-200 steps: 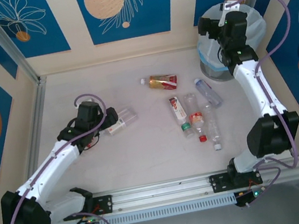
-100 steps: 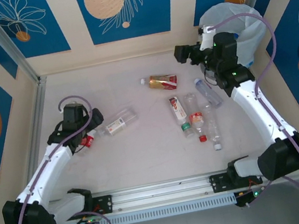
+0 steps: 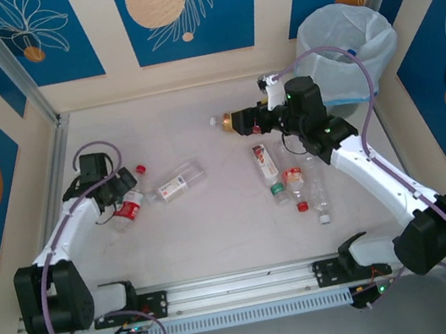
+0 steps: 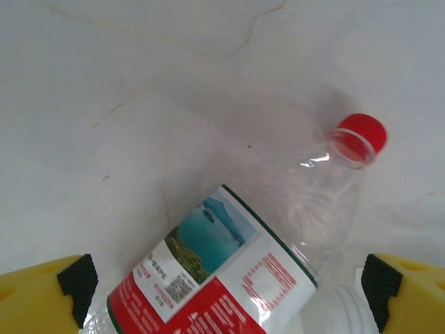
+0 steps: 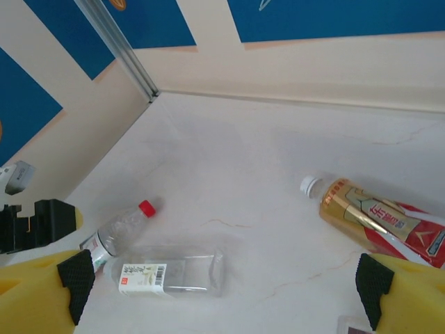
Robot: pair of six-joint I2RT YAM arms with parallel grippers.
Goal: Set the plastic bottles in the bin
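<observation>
Several plastic bottles lie on the pale table. A red-capped, red-labelled bottle [image 3: 130,205] lies at the left, and my left gripper [image 3: 122,192] is open over it. In the left wrist view this bottle [image 4: 229,278] lies loose between the yellow fingers [image 4: 42,292], with a gap on each side. My right gripper [image 3: 249,118] is open and hovers by the gold-labelled bottle [image 3: 241,121], which lies low on the right [image 5: 379,219] in the right wrist view. The bin [image 3: 352,68], lined with a pale bag, stands at the back right corner.
A clear white-labelled bottle [image 3: 178,181] lies right of the left gripper. More bottles cluster mid-table: a red-and-white one [image 3: 265,162], a red-labelled one [image 3: 294,179] and a clear one [image 3: 320,195]. Blue-patterned walls enclose the table; a metal rail [image 3: 226,286] runs along the near edge.
The right arm swung from above the bin leftward and down to the gold-labelled bottle. The left arm drew back left from the white-labelled bottle to the red-capped one. Both grippers stayed open.
</observation>
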